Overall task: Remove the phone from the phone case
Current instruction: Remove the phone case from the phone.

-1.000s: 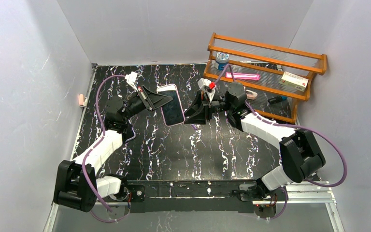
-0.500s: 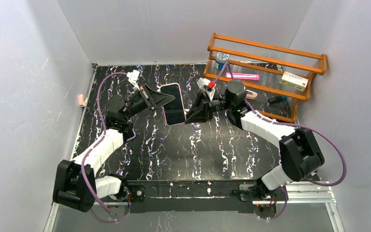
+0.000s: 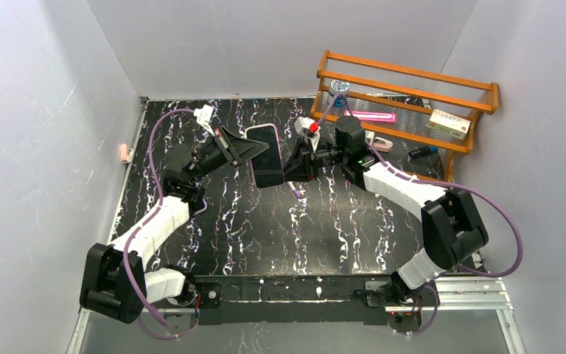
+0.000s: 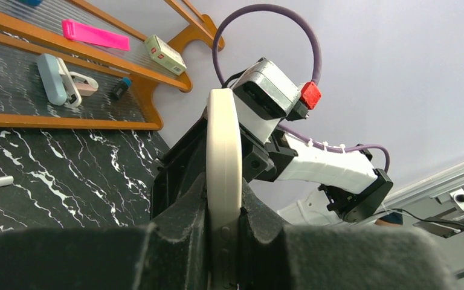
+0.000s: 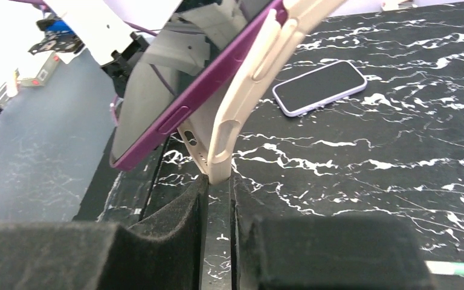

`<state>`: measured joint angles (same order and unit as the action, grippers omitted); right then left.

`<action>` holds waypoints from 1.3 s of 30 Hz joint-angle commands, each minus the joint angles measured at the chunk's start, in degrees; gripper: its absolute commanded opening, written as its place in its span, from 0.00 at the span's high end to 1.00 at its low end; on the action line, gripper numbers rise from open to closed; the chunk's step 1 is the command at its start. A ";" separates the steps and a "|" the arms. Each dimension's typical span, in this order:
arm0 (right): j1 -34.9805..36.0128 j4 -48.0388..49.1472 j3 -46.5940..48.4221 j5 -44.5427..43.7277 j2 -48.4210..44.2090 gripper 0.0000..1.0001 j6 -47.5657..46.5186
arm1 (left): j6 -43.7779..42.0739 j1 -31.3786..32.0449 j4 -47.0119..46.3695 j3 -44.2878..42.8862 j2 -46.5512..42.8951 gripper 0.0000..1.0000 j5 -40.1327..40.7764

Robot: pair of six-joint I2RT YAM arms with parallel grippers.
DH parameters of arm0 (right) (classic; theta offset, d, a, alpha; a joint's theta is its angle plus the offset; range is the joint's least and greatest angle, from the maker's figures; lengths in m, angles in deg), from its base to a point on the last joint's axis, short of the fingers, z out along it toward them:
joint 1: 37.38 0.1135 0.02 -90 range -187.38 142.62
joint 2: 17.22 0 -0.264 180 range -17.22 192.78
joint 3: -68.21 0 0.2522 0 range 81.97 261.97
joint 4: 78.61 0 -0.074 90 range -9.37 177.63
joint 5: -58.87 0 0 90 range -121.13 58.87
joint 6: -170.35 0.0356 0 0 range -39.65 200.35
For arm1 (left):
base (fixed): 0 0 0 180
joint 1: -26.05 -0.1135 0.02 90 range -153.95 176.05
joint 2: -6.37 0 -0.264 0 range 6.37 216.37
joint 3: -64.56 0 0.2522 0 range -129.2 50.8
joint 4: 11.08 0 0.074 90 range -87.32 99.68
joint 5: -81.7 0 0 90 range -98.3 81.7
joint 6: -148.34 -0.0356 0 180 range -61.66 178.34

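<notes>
A purple phone (image 3: pixel 265 156) in a cream phone case (image 4: pixel 223 151) is held up off the black marble table (image 3: pixel 265 228), between the two arms. My left gripper (image 3: pixel 254 151) is shut on one long edge of the case, and the case rim runs up between its pads (image 4: pixel 187 223). My right gripper (image 3: pixel 289 168) meets the phone's right side. In the right wrist view its jaws (image 5: pixel 219 181) are shut on the lower corner of the case (image 5: pixel 248 90). There the purple phone (image 5: pixel 199 96) stands peeled away from the case, with a gap between them.
A second, lilac-edged phone (image 5: pixel 319 87) lies flat on the table behind. An orange wooden rack (image 3: pixel 413 77) at the back right carries a pink bar (image 3: pixel 371 116), a small box (image 3: pixel 448 123) and a blue-topped spool (image 3: pixel 338 88). A pen (image 5: pixel 456 269) lies near my right gripper.
My right gripper has moved left up to the phone and narrowed its jaws onto the case corner. The left gripper has kept its hold and turned the phone slightly.
</notes>
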<state>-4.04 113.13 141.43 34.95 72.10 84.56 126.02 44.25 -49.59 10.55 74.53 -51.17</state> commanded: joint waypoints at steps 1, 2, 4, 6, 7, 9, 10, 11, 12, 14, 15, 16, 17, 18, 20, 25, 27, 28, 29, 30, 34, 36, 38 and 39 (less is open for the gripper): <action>0.39 4.03 1.97 -15.55 -0.85 0.94 -3.43 | 5.19 3.78 -3.50 -1.23 -1.27 1.00 -3.19; 0.40 5.19 1.33 -16.46 -1.34 0.93 -2.22 | 4.76 3.78 -3.52 -1.00 -1.35 1.00 -2.96; 0.26 7.09 -0.16 -18.57 -2.54 0.89 0.47 | 3.64 3.78 -3.53 -0.49 -1.45 1.00 -2.08; 0.30 8.81 -2.14 -20.08 -4.15 0.83 2.90 | 2.35 3.78 -3.33 0.55 -1.37 1.00 -0.03; 0.25 9.06 -2.80 -21.05 -5.04 0.80 4.07 | 1.65 3.78 -3.22 1.08 -1.29 1.00 0.98; 0.23 8.75 -4.06 -22.35 -6.84 0.72 5.99 | 0.35 3.69 -3.20 2.21 -1.19 1.00 3.39; 0.28 8.32 -4.69 -23.36 -7.92 0.68 7.03 | -0.26 3.69 -3.14 2.65 -1.11 1.00 4.57; 0.24 8.15 -5.55 -24.03 -8.98 0.63 7.90 | -0.79 3.69 -3.20 3.11 -1.15 1.00 5.96; 0.23 7.90 -6.29 -25.03 -10.24 0.59 8.82 | -1.28 3.69 -3.27 3.48 -1.23 1.00 7.36; 0.23 6.99 -7.92 -27.18 -12.58 0.51 11.16 | -2.18 3.69 -3.23 4.13 -1.57 1.00 10.09; 0.23 5.83 -8.37 -27.72 -13.71 0.48 11.83 | -2.59 3.61 -3.26 4.43 -1.87 1.00 11.61; 0.30 4.22 -8.53 -28.29 -14.60 0.46 12.45 | -2.93 3.56 -3.20 4.85 -2.15 1.00 13.32; 0.28 2.82 -8.63 -29.03 -15.68 0.45 13.19 | -3.09 3.52 -3.22 5.19 -2.50 1.00 14.90; 0.24 2.16 -8.97 -29.23 -16.34 0.43 14.44 | -3.37 3.51 -3.15 5.40 -2.74 1.00 16.32; 0.27 2.18 -9.70 -29.07 -17.23 0.42 18.91 | -3.61 3.46 -3.25 5.84 -2.94 1.00 18.63; 0.27 9.19 -13.39 -26.31 -18.24 0.36 29.96 | -3.27 3.43 -3.27 6.06 -2.60 1.00 21.42; 0.25 11.89 -15.01 -26.24 -18.43 0.35 33.64 | -3.16 3.43 -3.30 6.28 -2.72 1.00 22.08; 0.23 12.59 -15.72 -26.80 -18.65 0.35 34.97 | -3.17 3.43 -3.26 6.48 -2.92 1.00 22.48; 0.23 13.17 -16.50 -27.83 -18.98 0.35 36.00 | -3.17 3.43 -3.32 6.68 -3.13 1.00 22.90; 0.23 13.61 -17.33 -29.33 -19.53 0.35 36.77 | -3.25 3.43 -3.28 6.95 -3.38 1.00 23.35; 0.23 13.00 -19.64 -34.15 -22.21 0.33 37.45 | -3.59 3.17 -3.23 7.99 -4.55 1.00 24.83; 0.28 13.32 -19.54 -33.21 -22.68 0.33 37.28 | -3.62 3.15 -3.28 8.31 -4.62 1.00 24.97; 0.23 14.91 -19.18 -30.21 -22.42 0.33 37.71 | -3.40 3.12 -3.32 8.58 -4.62 1.00 24.95; 0.24 15.46 -18.93 -29.05 -22.09 0.34 38.51 | -3.34 3.10 -3.31 8.65 -4.68 1.00 24.87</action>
<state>-4.15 121.72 121.41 2.36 51.09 120.45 123.22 47.62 -49.66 19.31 72.41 -28.75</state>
